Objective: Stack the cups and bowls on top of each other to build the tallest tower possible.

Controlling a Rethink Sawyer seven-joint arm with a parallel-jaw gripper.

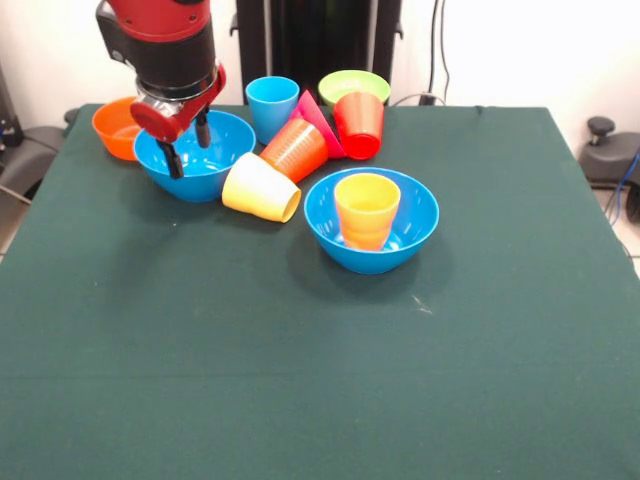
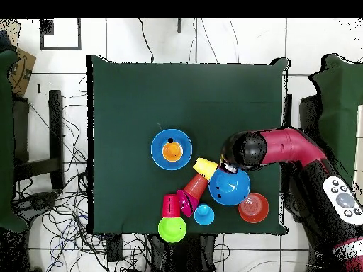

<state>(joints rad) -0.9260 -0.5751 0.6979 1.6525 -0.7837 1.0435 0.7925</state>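
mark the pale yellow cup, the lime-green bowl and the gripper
pale yellow cup (image 1: 258, 187), front view, on its side wall.
lime-green bowl (image 2: 171, 229), overhead view, on its inside.
gripper (image 1: 188, 146), front view, midway between the jaws' tips.

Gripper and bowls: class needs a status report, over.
Gripper open, over a blue bowl. Yellow-orange cup upright in the other blue bowl. Pale yellow cup tipped alongside.

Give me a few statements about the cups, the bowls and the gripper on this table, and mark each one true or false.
1. A yellow-orange cup stands upright inside a blue bowl. True.
2. The pale yellow cup stands upright. False: it lies on its side.
3. The gripper hangs over the other blue bowl, fingers apart. True.
4. The gripper holds the light blue cup. False: that cup stands free behind the bowl.
5. The orange bowl sits stacked in the lime-green bowl. False: they sit apart.
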